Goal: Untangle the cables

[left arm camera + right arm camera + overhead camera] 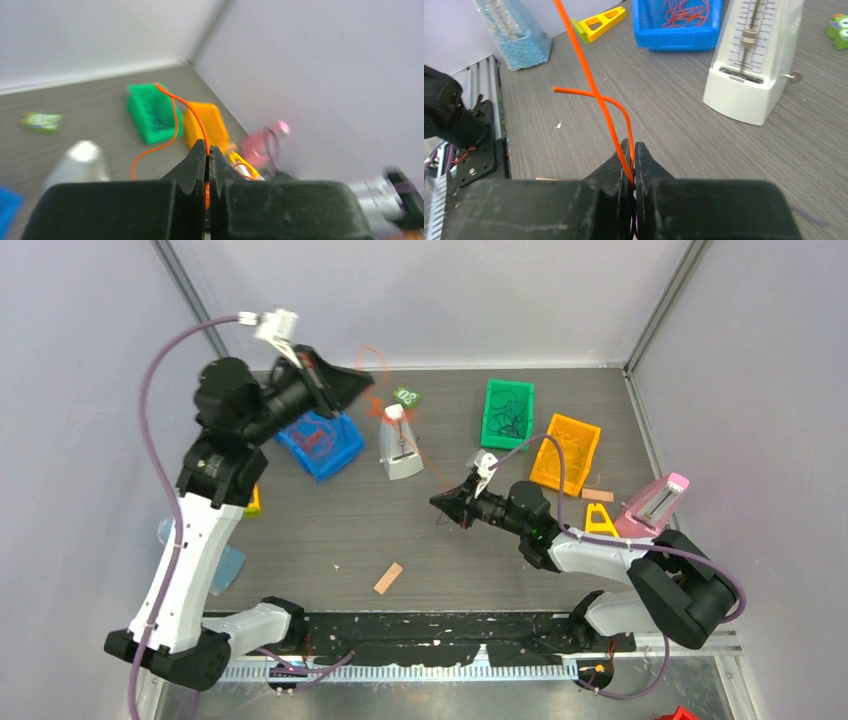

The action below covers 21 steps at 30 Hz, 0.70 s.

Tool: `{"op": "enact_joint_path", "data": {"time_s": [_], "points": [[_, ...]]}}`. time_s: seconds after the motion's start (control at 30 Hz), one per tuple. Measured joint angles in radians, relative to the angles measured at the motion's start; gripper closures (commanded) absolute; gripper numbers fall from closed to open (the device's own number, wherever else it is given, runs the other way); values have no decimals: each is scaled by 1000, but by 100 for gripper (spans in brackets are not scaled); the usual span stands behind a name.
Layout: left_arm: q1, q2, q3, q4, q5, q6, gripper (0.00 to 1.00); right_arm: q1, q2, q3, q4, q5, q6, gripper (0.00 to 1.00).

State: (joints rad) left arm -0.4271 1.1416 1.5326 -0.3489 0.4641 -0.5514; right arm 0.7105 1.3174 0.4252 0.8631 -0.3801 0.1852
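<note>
An orange cable (pixel 432 476) stretches through the air between my two grippers. My left gripper (pixel 362 380) is raised high over the back left of the table, shut on that orange cable (pixel 172 107), which loops out from between its tips (pixel 207 148). Lower, near the table's middle, my right gripper (pixel 441 502) is shut on the same orange cable (pixel 584 65); two strands cross just above its tips (pixel 631 146), and a free end sticks out left. Red cables (pixel 681 10) lie in the blue bin (pixel 320 445). Black cables lie in the green bin (pixel 507 412).
A white metronome (pixel 400 445) stands between the grippers. An orange bin (pixel 565 452), a pink metronome (pixel 655 505) and a yellow triangle (pixel 600 520) sit at the right. A wooden block (pixel 388 578) lies near the front. A green toy (pixel 407 396) is at the back.
</note>
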Motion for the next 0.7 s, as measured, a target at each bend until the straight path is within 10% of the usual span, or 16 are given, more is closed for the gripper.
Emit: {"op": "enact_joint_path", "data": {"time_s": [0.33,0.57,0.7], "points": [[518,9,120,-36,-25,-124,100,1,-10,3,-47,143,-3,83],[598,89,70,30,11,-182,100,1,-11,5,-93,209,-5,46],[600,166,9,60,21,-198,100,1,-5,22,-126,230,-8,56]]}}
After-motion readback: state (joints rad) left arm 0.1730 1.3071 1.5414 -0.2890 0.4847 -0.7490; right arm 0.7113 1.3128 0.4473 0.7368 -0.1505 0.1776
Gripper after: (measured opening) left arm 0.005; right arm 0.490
